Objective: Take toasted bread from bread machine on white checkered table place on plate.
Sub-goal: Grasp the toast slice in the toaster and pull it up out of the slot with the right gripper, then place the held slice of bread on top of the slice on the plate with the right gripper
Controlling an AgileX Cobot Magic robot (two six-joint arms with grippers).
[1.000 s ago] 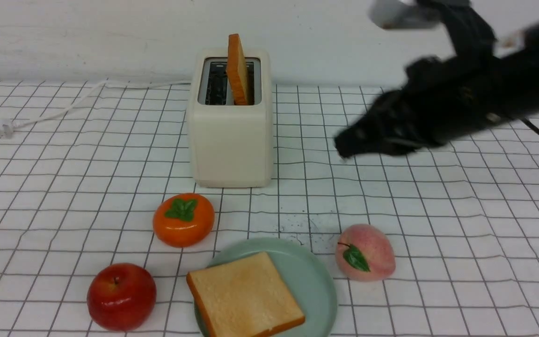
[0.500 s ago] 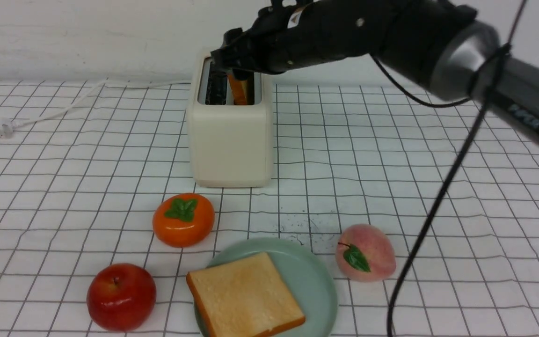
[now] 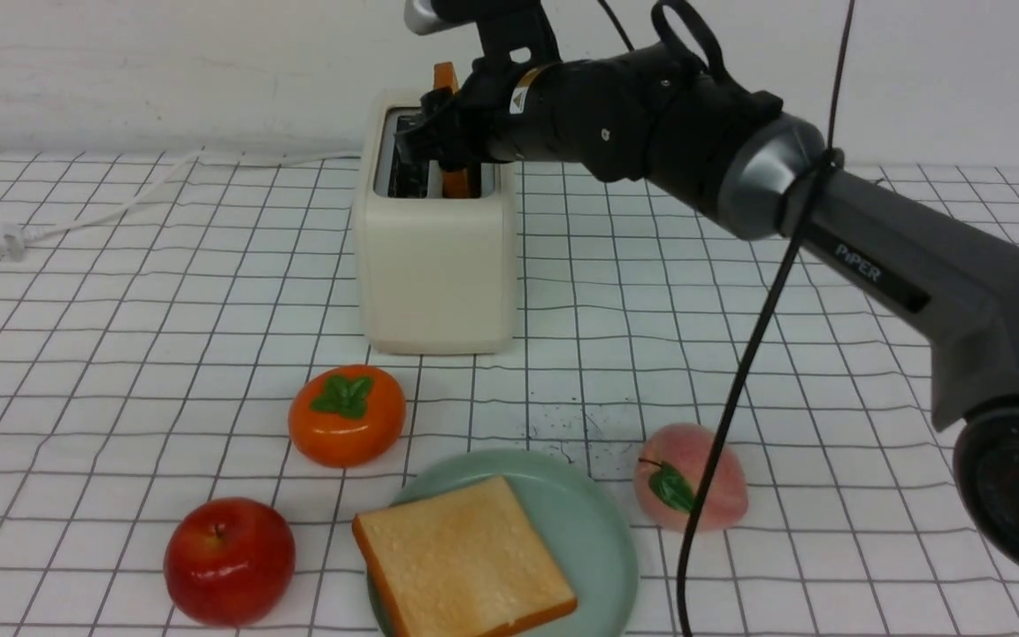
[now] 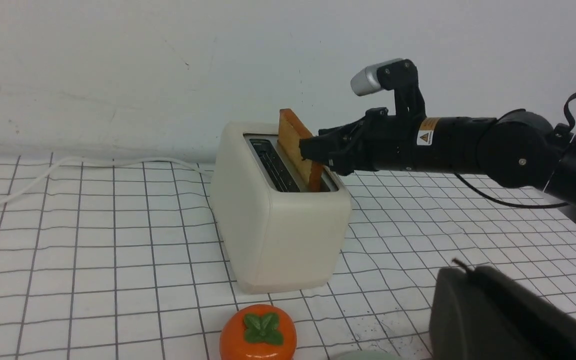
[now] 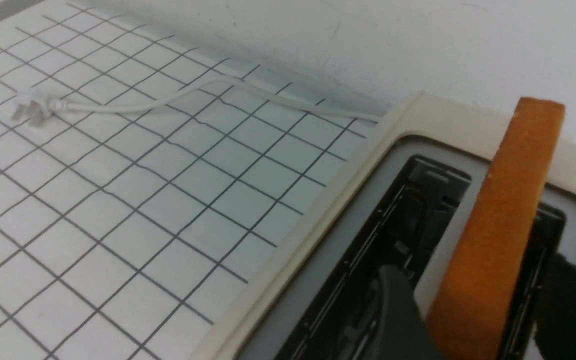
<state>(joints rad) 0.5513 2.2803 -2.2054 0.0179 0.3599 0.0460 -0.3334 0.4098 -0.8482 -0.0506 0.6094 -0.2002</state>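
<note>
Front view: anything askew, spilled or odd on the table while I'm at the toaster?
Two small things. The toast on the plate sits off-centre, its corner overhanging the rim on the robot's left. Dark specks, like crumbs, dot the checkered table just behind the plate. Nothing looks tipped or damaged.

Smooth matt plastic on the bread machine (image 3: 434, 265); glossy skin on the apple (image 3: 228, 559); wrinkled cloth over the white checkered table (image 3: 120, 354).
</note>
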